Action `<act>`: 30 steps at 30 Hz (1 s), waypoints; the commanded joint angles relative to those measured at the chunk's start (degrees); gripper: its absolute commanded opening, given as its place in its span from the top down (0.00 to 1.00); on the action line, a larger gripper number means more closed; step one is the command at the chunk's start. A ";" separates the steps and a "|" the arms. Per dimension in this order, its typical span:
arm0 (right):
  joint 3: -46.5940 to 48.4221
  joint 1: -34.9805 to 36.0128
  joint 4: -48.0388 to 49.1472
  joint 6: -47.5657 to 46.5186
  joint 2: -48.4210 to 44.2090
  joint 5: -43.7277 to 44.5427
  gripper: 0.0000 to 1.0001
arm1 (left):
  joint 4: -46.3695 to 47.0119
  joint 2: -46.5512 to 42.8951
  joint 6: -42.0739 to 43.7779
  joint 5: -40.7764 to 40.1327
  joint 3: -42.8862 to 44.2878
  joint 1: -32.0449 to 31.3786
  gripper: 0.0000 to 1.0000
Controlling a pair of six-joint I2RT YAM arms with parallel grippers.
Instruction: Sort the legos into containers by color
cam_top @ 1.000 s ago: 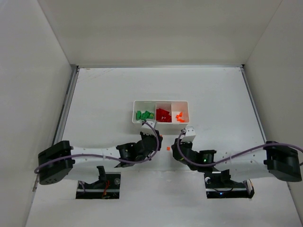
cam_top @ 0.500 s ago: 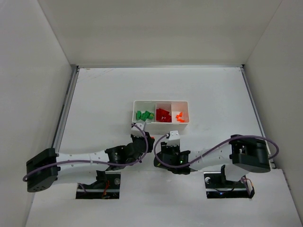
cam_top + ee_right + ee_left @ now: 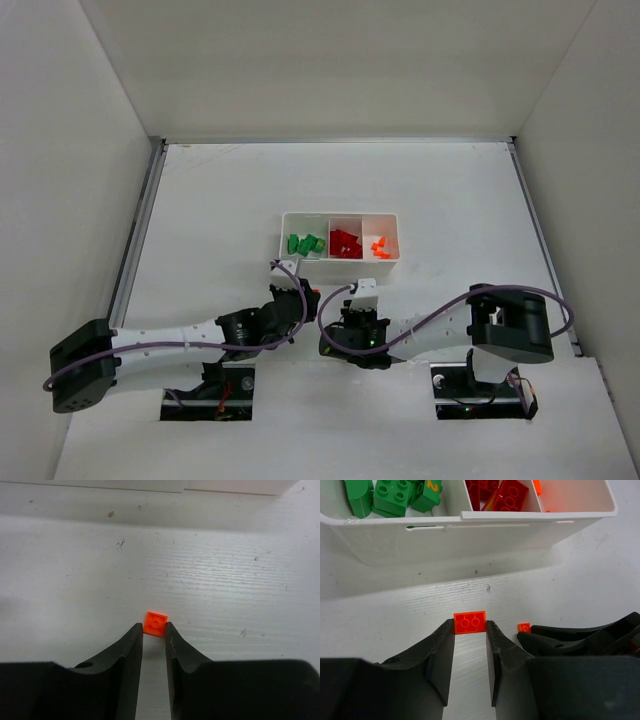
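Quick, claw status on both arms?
Left claw: closed on a flat orange plastic brick.
Right claw: around a tiny orange plastic piece, between its tips; clamped or not, I cannot tell.

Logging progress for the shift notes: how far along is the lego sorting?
Mostly done: the tray holds green legos left, red legos middle, orange legos right. In hand: the left tool pinches an orange brick short of the tray. The right tool flanks a tiny orange piece on the table; clamped or not, I cannot tell. Left: both belong with the orange legos.
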 commanded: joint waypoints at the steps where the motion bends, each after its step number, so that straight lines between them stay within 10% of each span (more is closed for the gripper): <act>1: 0.50 0.59 -1.33 2.20 0.49 1.31 0.72 | -0.82 -1.19 -1.69 -1.14 -0.22 0.27 0.80; 17: -0.20 1.92 -3.18 -5.60 -16.98 6.59 0.78 | -0.90 -1.02 -1.95 -0.70 0.75 -0.70 0.80; 30: -3.46 -27.77 22.57 -36.73 -27.38 -13.35 0.77 | 0.50 3.55 -0.20 0.44 7.07 -2.29 0.79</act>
